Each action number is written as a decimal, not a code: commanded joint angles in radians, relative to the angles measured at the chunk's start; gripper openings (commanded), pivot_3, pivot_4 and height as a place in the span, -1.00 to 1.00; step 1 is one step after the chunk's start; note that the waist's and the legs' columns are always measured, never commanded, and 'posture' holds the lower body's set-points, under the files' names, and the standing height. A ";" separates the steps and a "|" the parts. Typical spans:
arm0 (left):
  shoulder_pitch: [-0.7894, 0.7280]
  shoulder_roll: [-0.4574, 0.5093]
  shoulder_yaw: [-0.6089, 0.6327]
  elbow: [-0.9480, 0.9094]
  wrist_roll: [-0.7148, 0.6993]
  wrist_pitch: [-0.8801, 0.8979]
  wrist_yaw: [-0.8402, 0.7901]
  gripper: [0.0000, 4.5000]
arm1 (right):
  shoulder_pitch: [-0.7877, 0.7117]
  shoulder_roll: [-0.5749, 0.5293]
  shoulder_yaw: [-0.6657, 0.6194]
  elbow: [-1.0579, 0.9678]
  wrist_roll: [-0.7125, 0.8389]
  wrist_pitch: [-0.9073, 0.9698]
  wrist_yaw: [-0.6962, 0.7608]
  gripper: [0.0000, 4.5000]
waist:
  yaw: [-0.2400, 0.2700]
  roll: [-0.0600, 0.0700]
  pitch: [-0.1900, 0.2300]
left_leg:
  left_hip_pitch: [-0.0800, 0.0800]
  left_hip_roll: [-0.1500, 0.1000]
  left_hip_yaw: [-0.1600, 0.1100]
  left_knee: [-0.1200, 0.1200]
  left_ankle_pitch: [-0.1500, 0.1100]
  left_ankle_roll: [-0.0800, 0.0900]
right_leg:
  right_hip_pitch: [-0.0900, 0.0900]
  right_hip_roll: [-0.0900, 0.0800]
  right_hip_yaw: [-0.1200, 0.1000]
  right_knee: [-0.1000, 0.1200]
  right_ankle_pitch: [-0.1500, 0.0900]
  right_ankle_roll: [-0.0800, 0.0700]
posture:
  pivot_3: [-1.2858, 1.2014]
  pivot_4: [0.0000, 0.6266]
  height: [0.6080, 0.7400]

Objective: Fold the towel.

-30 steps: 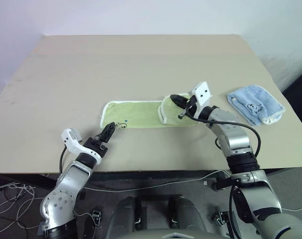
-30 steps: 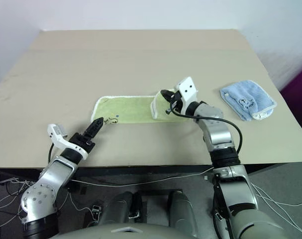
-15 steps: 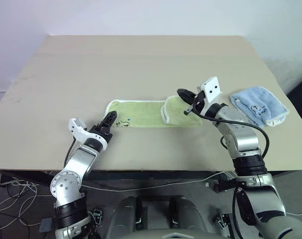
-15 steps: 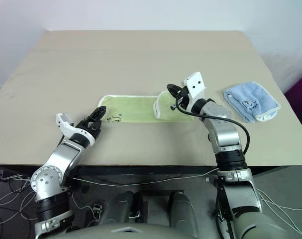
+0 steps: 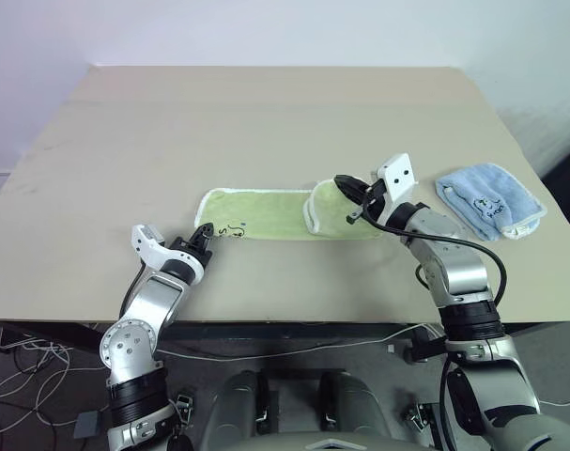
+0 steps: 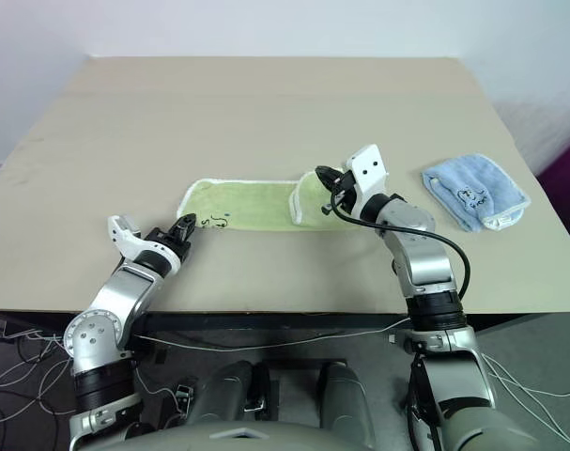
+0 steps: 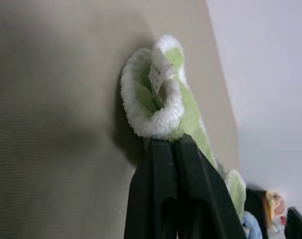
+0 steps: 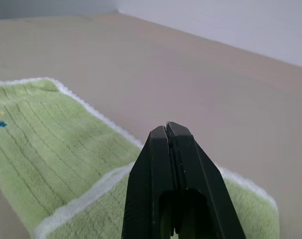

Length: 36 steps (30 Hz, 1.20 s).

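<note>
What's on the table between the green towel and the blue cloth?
Only the right gripper and its arm, seen in the left eye view. The table is otherwise bare between the towel and blue cloth.

Dark logo print (image 5: 233,228) on the towel (image 5: 266,214) too small to read. Towel's right end doubled over, hiding the layer beneath the flap (image 5: 327,209). Print on the blue cloth (image 5: 491,199) likewise too small to make out. Table's (image 5: 266,122) near-left corner cut off by the picture's edge.
</note>
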 commanded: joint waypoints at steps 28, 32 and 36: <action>-0.184 0.535 -0.181 -0.150 0.208 -0.010 -0.522 -0.99 | -0.015 0.012 -0.005 -0.027 0.003 -0.011 -0.016 -1.00 | -0.022 -0.001 0.003 | -0.002 0.000 0.001 -0.003 0.003 -0.008 | -0.003 0.001 0.000 -0.001 0.000 0.000 | 0.03 -0.52 1.00; -0.264 0.505 -0.361 -0.142 0.346 -0.018 -0.627 -0.99 | -0.006 0.013 -0.007 -0.036 0.002 -0.011 -0.025 -1.00 | -0.022 -0.001 0.003 | -0.002 0.000 0.002 -0.004 0.003 -0.008 | -0.004 0.001 0.000 -0.001 0.000 0.001 | 0.03 -0.52 1.00; -0.329 0.486 -0.544 -0.101 0.534 -0.021 -0.702 -0.99 | 0.007 0.013 -0.013 -0.058 0.003 -0.004 -0.042 -1.00 | -0.022 -0.001 0.003 | -0.003 0.000 0.002 -0.004 0.003 -0.008 | -0.004 0.002 0.001 -0.001 0.001 0.003 | 0.03 -0.52 1.00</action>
